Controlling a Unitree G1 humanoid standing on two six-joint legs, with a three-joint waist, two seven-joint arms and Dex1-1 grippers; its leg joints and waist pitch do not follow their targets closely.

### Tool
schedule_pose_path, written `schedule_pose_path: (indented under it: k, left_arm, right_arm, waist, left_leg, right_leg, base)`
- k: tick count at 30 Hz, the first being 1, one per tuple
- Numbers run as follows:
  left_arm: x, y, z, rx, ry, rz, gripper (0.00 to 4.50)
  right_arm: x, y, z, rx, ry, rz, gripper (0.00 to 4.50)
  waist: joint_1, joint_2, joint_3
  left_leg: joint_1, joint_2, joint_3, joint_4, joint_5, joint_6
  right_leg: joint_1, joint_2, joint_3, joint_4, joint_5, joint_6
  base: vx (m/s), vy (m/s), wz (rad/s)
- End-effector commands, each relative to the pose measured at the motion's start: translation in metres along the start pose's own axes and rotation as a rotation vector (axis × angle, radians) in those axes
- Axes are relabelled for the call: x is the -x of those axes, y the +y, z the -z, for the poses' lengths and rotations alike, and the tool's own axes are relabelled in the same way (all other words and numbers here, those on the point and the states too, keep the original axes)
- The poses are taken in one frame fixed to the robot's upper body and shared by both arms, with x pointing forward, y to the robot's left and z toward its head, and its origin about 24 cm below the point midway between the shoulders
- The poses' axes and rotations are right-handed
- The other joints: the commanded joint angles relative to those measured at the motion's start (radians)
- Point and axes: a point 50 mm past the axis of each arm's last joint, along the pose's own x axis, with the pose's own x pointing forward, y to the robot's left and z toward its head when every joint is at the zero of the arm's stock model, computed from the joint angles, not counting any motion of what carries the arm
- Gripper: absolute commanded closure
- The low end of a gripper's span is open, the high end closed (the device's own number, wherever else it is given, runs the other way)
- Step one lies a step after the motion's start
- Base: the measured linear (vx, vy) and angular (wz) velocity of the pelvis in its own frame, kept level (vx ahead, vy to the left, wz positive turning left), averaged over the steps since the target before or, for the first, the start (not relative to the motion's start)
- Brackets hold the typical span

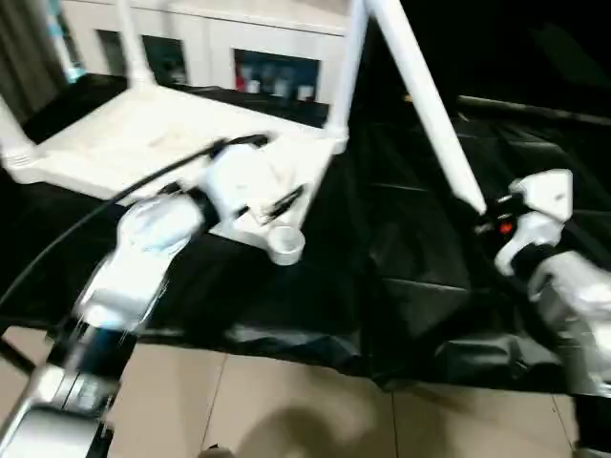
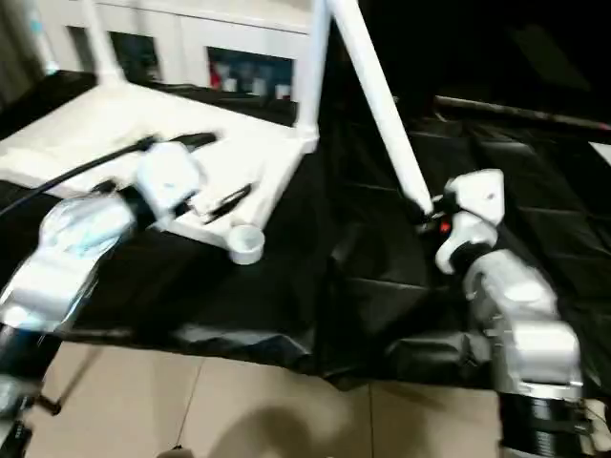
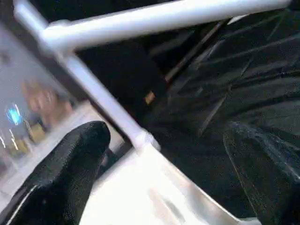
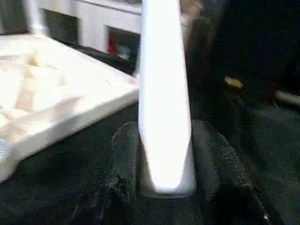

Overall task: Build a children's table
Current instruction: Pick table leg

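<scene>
The white tabletop lies upside down on a black cloth. Three legs stand upright in its corner sockets, one at the back right corner. The front right socket is empty. My left gripper hovers open over the tabletop near that corner, its black fingers wide apart with nothing between them. To the right, my right gripper is shut on the lower end of a loose leg, which slants up and back toward the upright back right leg. The right wrist view shows that leg between both fingers.
The black cloth covers the work surface, with wrinkles along its front edge. Beige tiled floor lies in front of it. A white glass-door cabinet stands behind the tabletop. A black cable runs along my left forearm.
</scene>
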Motion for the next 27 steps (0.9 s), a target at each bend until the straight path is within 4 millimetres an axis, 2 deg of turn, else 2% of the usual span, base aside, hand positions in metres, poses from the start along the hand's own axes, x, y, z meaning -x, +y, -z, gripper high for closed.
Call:
schedule_pose_path:
  k: [1,3,4,5,7,8,9,11,12,14,15,16,18,21,22,27]
  left_arm:
    - [-0.006,-0.005,-0.003,-0.058,-0.008,0.061,0.0]
    - [-0.013,-0.013,-0.006,-0.092,-0.018,0.148,0.0]
    - [-0.021,-0.02,-0.008,-0.131,-0.032,0.202,0.0]
    - [-0.022,-0.021,-0.008,-0.137,-0.034,0.209,0.0]
    - [-0.029,-0.023,-0.011,-0.171,-0.058,0.228,0.0]
    - [-0.033,-0.022,-0.014,-0.198,-0.077,0.231,0.0]
    - [-0.037,-0.022,-0.016,-0.216,-0.091,0.231,0.0]
    - [-0.042,-0.024,-0.018,-0.252,-0.103,0.261,0.0]
    - [-0.043,-0.025,-0.018,-0.252,-0.102,0.272,0.0]
    - [-0.044,-0.026,-0.017,-0.269,-0.097,0.283,0.0]
    - [-0.046,-0.028,-0.014,-0.279,-0.086,0.303,0.0]
    - [-0.047,-0.03,-0.01,-0.295,-0.071,0.326,0.0]
    - [-0.046,-0.033,-0.003,-0.314,-0.046,0.361,0.0]
    - [-0.046,-0.03,0.003,-0.316,-0.018,0.351,0.0]
    - [-0.046,-0.026,0.006,-0.326,0.0,0.331,0.0]
    - [-0.049,-0.012,0.008,-0.359,0.035,0.231,0.0]
  right_arm:
    - [0.003,0.004,-0.005,0.03,-0.011,-0.065,3.27]
    - [0.0,0.016,-0.004,0.066,0.032,-0.179,3.27]
    - [-0.005,0.028,-0.002,0.085,0.083,-0.272,3.27]
    - [-0.006,0.03,-0.002,0.088,0.089,-0.284,3.27]
    - [-0.012,0.038,-0.002,0.106,0.11,-0.333,3.27]
    - [-0.017,0.043,-0.004,0.119,0.105,-0.341,3.27]
    - [-0.021,0.046,-0.006,0.119,0.1,-0.345,3.27]
    - [-0.03,0.052,-0.011,0.122,0.096,-0.342,3.27]
    - [-0.032,0.053,-0.012,0.122,0.096,-0.343,3.27]
    - [-0.033,0.057,-0.014,0.123,0.095,-0.359,3.27]
    - [-0.033,0.06,-0.016,0.124,0.093,-0.379,3.27]
    - [-0.034,0.063,-0.017,0.123,0.093,-0.4,3.27]
    - [-0.034,0.066,-0.019,0.128,0.09,-0.42,3.27]
    - [-0.034,0.068,-0.02,0.136,0.089,-0.441,3.27]
    - [-0.032,0.069,-0.02,0.142,0.091,-0.467,3.27]
    - [-0.028,0.072,-0.023,0.135,0.087,-0.506,3.27]
  waist:
    - [0.0,0.005,-0.057]
    - [0.001,0.009,-0.056]
    - [0.001,0.005,-0.055]
    - [0.002,0.004,-0.054]
    - [0.003,0.002,-0.057]
    - [0.002,-0.008,-0.056]
    - [0.003,-0.006,-0.058]
    - [0.003,-0.005,-0.058]
    - [0.002,-0.011,-0.058]
    - [0.005,-0.007,-0.059]
    - [0.006,-0.006,-0.06]
    - [0.008,-0.012,-0.06]
    - [0.009,-0.011,-0.061]
    - [0.009,-0.009,-0.063]
    - [0.009,-0.015,-0.06]
    - [0.01,-0.017,-0.058]
  left_leg:
    - [0.003,0.015,0.009,-0.063,-0.16,0.008]
    - [0.003,0.015,0.009,-0.064,-0.164,0.004]
    - [0.003,0.014,0.011,-0.063,-0.173,0.004]
    - [0.002,0.011,0.01,-0.064,-0.174,0.009]
    - [0.0,0.015,0.009,-0.063,-0.17,0.003]
    - [-0.002,0.013,0.011,-0.062,-0.168,0.007]
    - [-0.002,0.011,0.011,-0.061,-0.162,0.002]
    - [-0.003,0.014,0.009,-0.061,-0.141,-0.003]
    - [-0.004,0.014,0.009,-0.06,-0.134,-0.007]
    - [0.0,0.015,0.01,-0.059,-0.121,-0.009]
    - [-0.001,0.016,0.01,-0.059,-0.106,-0.01]
    - [0.0,0.014,0.012,-0.058,-0.102,-0.005]
    - [0.0,0.015,0.011,-0.058,-0.097,-0.002]
    - [-0.001,0.018,0.009,-0.059,-0.092,-0.013]
    - [-0.001,0.017,0.01,-0.059,-0.097,-0.013]
    - [0.001,0.018,0.008,-0.059,-0.111,-0.01]
  right_leg:
    - [0.061,-0.06,0.051,-0.077,-0.148,-0.093]
    - [0.062,-0.064,0.053,-0.077,-0.166,-0.097]
    - [0.062,-0.064,0.054,-0.081,-0.187,-0.092]
    - [0.062,-0.061,0.053,-0.086,-0.204,-0.085]
    - [0.064,-0.068,0.054,-0.084,-0.211,-0.081]
    - [0.063,-0.066,0.053,-0.087,-0.221,-0.077]
    - [0.063,-0.068,0.053,-0.086,-0.24,-0.068]
    - [0.062,-0.069,0.053,-0.082,-0.219,-0.073]
    - [0.062,-0.069,0.054,-0.078,-0.209,-0.075]
    - [0.061,-0.069,0.055,-0.075,-0.179,-0.084]
    - [0.063,-0.069,0.056,-0.069,-0.137,-0.093]
    - [0.063,-0.068,0.056,-0.07,-0.12,-0.097]
    - [0.064,-0.069,0.056,-0.068,-0.11,-0.097]
    - [0.066,-0.073,0.055,-0.064,-0.079,-0.106]
    - [0.065,-0.071,0.055,-0.065,-0.082,-0.108]
    - [0.067,-0.074,0.055,-0.067,-0.107,-0.1]
  base:
    - [0.0,0.0,0.0]
    - [0.0,0.0,0.0]
    - [0.0,0.0,0.0]
    - [0.0,0.0,0.0]
    - [0.0,0.0,0.0]
    - [0.0,0.0,0.0]
    - [0.0,0.0,0.0]
    - [0.0,0.0,0.0]
    - [0.0,0.0,0.0]
    - [0.0,0.0,0.0]
    - [0.0,0.0,0.0]
    - [0.0,0.0,0.0]
    - [0.0,0.0,0.0]
    - [0.0,0.0,0.0]
    - [0.0,0.0,0.0]
    - [0.0,0.0,0.0]
